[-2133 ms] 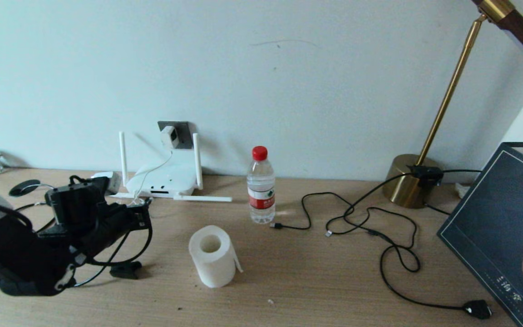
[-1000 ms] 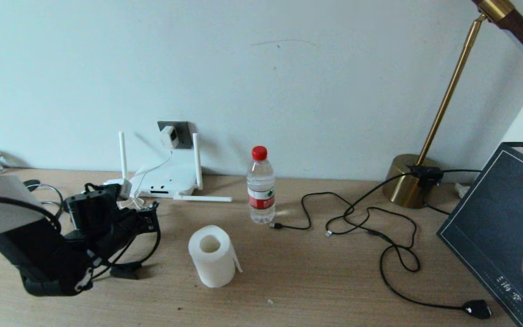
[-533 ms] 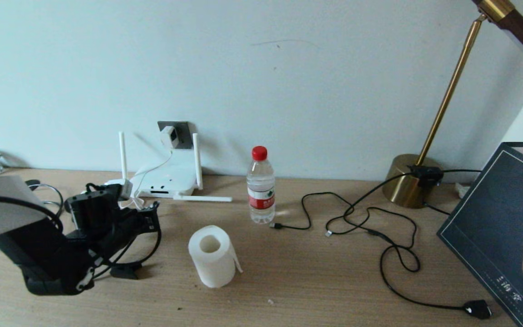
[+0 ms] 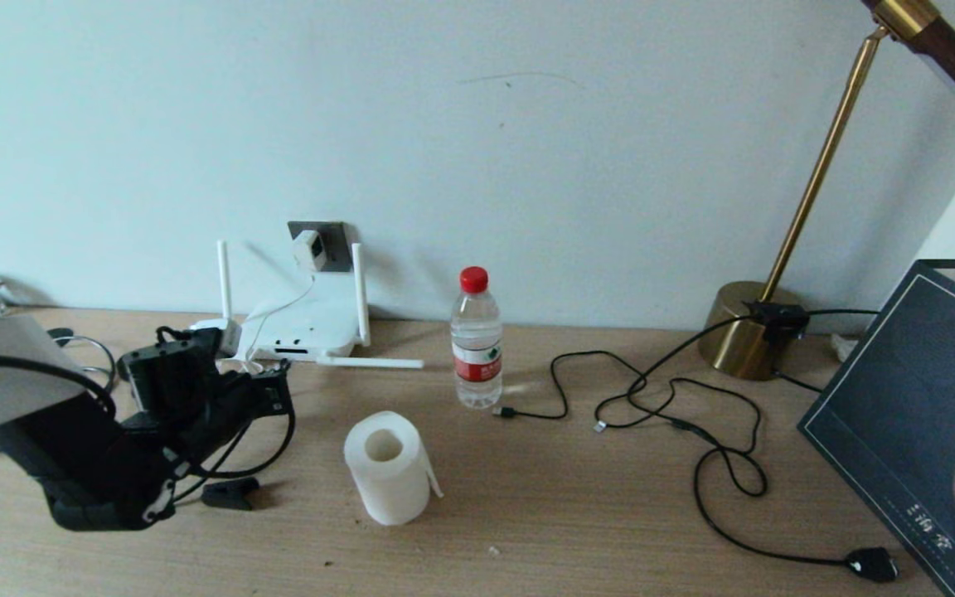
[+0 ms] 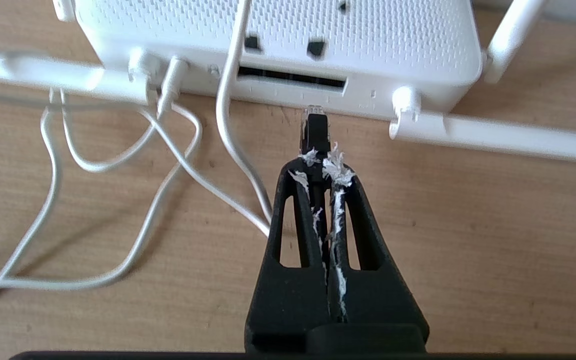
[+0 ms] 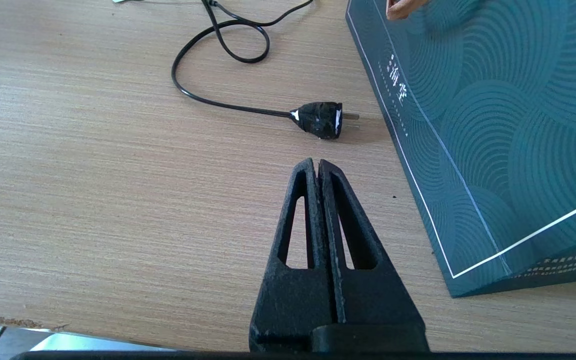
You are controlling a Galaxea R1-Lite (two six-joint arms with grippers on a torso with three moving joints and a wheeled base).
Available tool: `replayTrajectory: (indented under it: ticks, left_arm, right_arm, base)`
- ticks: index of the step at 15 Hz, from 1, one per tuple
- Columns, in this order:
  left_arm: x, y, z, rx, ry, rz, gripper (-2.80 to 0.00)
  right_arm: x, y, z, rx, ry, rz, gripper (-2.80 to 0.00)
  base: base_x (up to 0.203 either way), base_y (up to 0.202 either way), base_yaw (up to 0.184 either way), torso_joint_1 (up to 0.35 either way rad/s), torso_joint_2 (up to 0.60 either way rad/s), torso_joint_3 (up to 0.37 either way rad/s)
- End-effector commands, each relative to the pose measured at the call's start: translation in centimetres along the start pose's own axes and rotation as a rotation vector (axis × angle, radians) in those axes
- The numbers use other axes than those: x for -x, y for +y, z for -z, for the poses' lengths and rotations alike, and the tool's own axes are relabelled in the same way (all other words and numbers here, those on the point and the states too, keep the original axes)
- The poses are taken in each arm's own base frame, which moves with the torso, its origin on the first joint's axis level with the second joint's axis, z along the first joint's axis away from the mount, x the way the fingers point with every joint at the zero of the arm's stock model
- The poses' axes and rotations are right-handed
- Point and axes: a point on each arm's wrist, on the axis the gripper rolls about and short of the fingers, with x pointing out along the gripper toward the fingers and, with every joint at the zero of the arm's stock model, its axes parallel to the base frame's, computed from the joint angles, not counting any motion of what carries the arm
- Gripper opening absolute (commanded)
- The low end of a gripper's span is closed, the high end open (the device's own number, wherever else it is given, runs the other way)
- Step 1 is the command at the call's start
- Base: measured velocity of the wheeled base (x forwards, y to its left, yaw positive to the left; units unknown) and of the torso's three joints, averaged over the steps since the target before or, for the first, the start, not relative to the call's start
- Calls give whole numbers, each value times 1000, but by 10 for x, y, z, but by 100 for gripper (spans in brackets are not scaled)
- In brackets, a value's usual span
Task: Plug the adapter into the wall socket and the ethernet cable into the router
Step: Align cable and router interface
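Wooden worktop [image 4: 577,514] against a pale wall: left claw [image 5: 323,162] grips the ethernet cable [image 5: 314,131], connector just short of the router [image 5: 368,50] port slot. Misalignment risks jamming the clip. Right claw [image 6: 316,167] sits closed, empty.

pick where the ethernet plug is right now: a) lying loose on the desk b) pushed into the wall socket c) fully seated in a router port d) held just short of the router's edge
d: in the left wrist view the left end effector is shut on the ethernet cable, whose clear tip sits just in front of the router edge, below the dark port slot, not inside it.
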Motion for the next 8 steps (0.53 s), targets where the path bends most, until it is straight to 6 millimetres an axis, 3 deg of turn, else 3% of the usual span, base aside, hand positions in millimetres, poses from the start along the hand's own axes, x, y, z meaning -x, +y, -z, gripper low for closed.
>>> replayTrajectory:
  ticks: [1, 8]
  left_arm:
    - [-1, 0, -2, -1, -14, 1, -280]
    - [-4, 0, 5, -1, 10, 1, -280]
  right_arm:
    - [0, 0, 0, 2, 3, -1, -280]
    - [0, 0, 0, 1, 3, -2, -280]
  base:
    - [0, 0, 0, 0, 0, 0]
    - [0, 0, 0, 0, 0, 0]
